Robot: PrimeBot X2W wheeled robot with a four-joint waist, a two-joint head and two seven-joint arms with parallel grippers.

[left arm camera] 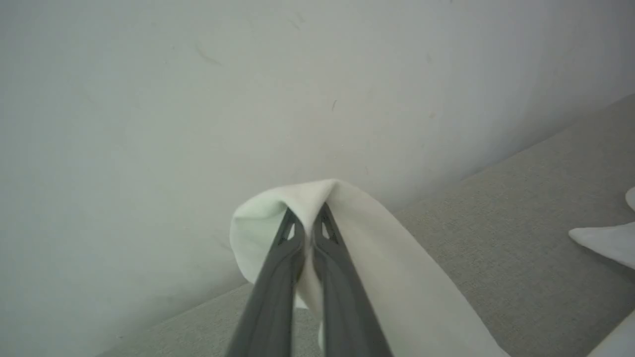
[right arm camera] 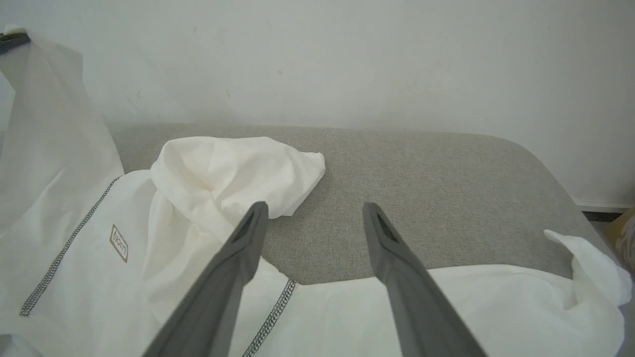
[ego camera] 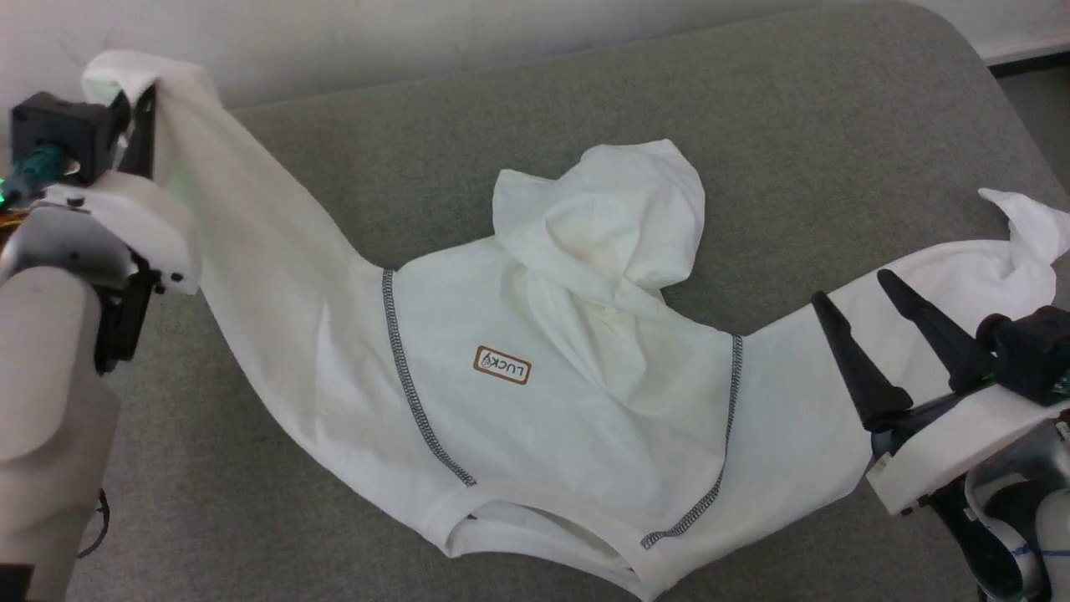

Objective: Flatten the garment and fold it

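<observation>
1. Nearest the front edge of the worktop, the hem of the garment lay rumpled, with one layer turned under. Folding over that would likely have pressed the creases in.
2. Near the right edge, the right hand was released, its fingers spread wide above the right sleeve and grasping nothing. The tips did not touch the cloth. The cuff end was crumpled close to the edge. A grip taken mid-sleeve would probably have left that end bunched, or dragged it over the side.
3. The body of the garment lay chest-up across the middle of the worktop, and the hood was heaped on it towards the back. A hard pull from either side could have shifted the whole thin top rather than smoothing it.
4. At the far left corner, by the wall, the left hand was clenched on the end of the left sleeve and held it raised off the worktop. The pinch took only a small fold of thin cloth, so it might have slipped out under tension.
5. The only writing was on the brown-bordered chest patch. It read "LUCKY" and lay upside down to the head camera.
</observation>
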